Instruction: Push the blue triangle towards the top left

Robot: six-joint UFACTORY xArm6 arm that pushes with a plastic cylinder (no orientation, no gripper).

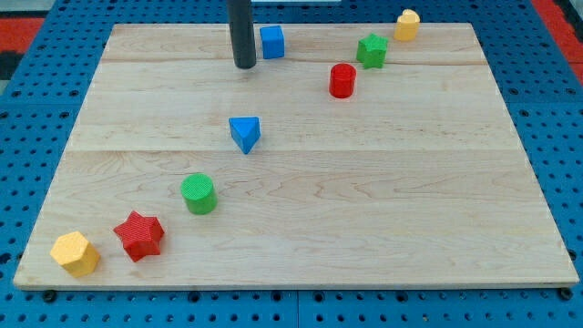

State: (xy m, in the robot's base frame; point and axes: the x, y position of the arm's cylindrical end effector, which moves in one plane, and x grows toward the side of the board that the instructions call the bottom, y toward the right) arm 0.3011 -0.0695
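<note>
Blue triangle sat a little left of the worktop's middle, alone, with nothing touching it. The rod's tip rested well above it toward the view's top, just left of a blue cube. This end effector was a bare rod, with nothing to open or close. A red cylinder, green star and yellow block ran toward the top right; a green cylinder, red star and yellow hexagon trailed to the bottom left.

rod upright, my tip near view's top.
</note>
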